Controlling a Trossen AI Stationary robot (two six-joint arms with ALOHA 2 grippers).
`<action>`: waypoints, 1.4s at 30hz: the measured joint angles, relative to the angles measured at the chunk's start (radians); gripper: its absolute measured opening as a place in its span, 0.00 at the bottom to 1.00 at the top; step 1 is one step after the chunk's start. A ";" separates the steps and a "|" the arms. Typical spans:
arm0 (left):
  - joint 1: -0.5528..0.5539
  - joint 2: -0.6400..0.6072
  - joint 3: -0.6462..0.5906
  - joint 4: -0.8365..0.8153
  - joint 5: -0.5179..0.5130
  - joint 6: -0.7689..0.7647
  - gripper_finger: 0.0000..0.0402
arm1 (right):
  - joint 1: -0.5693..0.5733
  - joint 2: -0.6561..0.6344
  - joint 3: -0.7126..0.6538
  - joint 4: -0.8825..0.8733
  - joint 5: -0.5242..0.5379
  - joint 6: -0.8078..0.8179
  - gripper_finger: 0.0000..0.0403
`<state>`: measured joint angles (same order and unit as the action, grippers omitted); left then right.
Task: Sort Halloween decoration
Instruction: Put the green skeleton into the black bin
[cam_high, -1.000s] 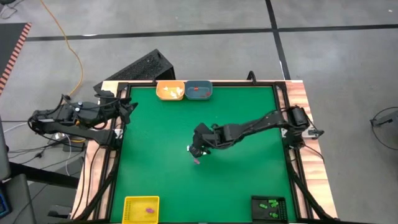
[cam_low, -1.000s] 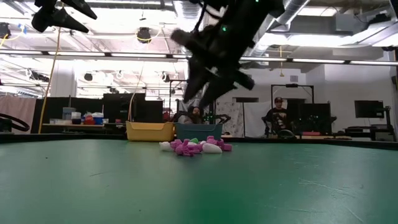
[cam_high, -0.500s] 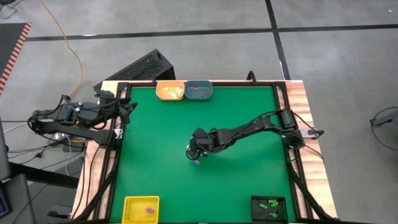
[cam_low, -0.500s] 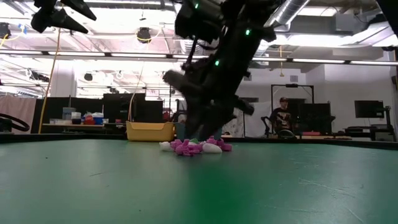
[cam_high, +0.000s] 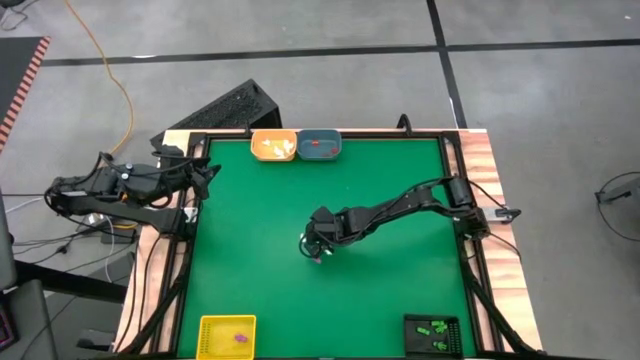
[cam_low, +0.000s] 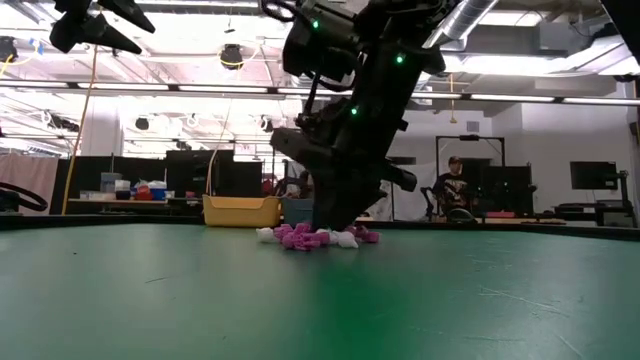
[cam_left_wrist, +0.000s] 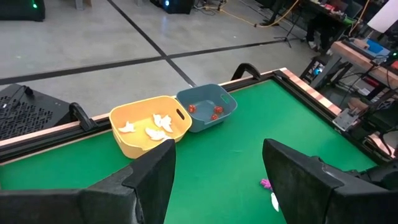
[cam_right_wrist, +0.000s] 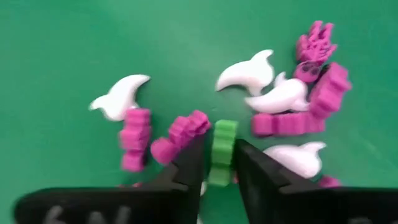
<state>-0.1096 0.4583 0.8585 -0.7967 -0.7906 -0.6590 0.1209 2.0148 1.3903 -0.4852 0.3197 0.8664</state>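
Observation:
The Halloween decoration is a small heap of purple, white and green trinkets (cam_right_wrist: 280, 99) lying mid-table (cam_low: 300, 238). My right gripper (cam_right_wrist: 221, 163) reaches down into the heap (cam_high: 318, 252), its fingers closed on a green trinket (cam_right_wrist: 222, 149). Purple pieces (cam_right_wrist: 180, 134) and white pieces (cam_right_wrist: 121, 96) lie loose around it on the mat. My left gripper (cam_left_wrist: 217, 186) hangs open, high over the table's far left corner (cam_high: 205, 178). My right gripper pinches the green trinket by its two long sides (cam_right_wrist: 221, 163) between its two fingertips. The fingers slant steeply down from the table's right side. The trinket sits in the heap on the mat, a purple piece close against its side.
Two trays stand at the far edge, an orange one (cam_high: 273, 146) holding white pieces and a blue one (cam_high: 320, 145) holding red pieces. A yellow tray (cam_high: 228, 335) stands near left, a black one (cam_high: 433, 333) with green pieces near right. Bare green mat (cam_high: 250, 240) surrounds the heap.
My right gripper has come down onto the heap and tipped steeper. In the low view its fingers stand closer together than before. The heap has stayed where it was.

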 joint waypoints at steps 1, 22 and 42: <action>0.000 0.000 0.000 0.000 0.000 0.000 0.58 | -0.001 0.000 0.000 -0.001 -0.002 0.001 0.23; 0.000 0.000 0.000 0.002 0.001 -0.005 0.58 | -0.026 -0.046 0.063 -0.082 -0.035 -0.029 0.02; 0.000 0.000 0.000 0.001 0.024 -0.016 0.58 | 0.052 -0.175 0.230 -0.327 -0.397 -0.160 0.01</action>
<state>-0.1094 0.4580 0.8585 -0.7956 -0.7666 -0.6750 0.1728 1.8400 1.6207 -0.8124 -0.0771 0.7065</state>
